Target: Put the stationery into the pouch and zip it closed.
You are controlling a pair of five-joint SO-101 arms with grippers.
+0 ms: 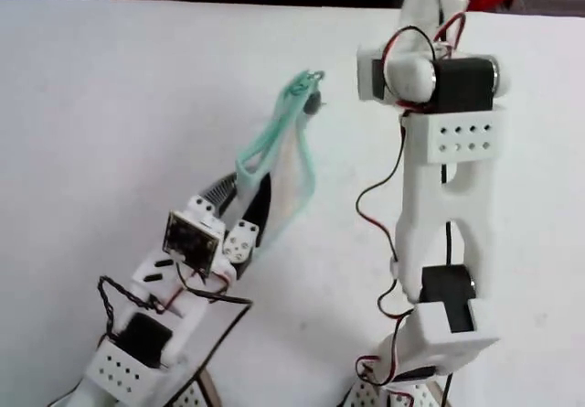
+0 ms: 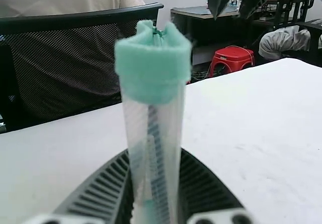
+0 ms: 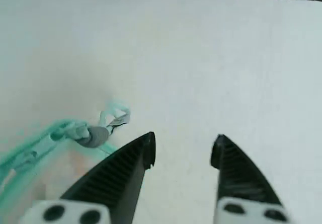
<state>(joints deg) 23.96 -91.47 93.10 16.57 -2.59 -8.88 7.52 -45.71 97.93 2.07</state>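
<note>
The left gripper (image 1: 239, 197) is clamped on the pouch (image 1: 291, 174), one black finger on each side of its lower part. It holds the pouch up off the white tabletop (image 1: 119, 105). The pouch is clear plastic with teal edging, and it stands on end and leans away from the arm. In the left wrist view the pouch (image 2: 153, 68) rises upright between the gripper's fingers (image 2: 201, 183), with its teal end uppermost. A ribbed strip runs down inside the clear wall; whether it is the zip or a piece of stationery cannot be told.

At the pouch's upper end is a grey zipper pull (image 1: 312, 103) with a small teal loop. The right gripper (image 3: 183, 141) hangs just beside that end with its fingers spread apart and nothing between them. The zipper pull (image 3: 93, 133) lies close to one fingertip without touching it.

Beyond the pouch, past the tabletop's far edge, are a black mesh chair (image 2: 65, 58) and a red stool (image 2: 231, 60).
</note>
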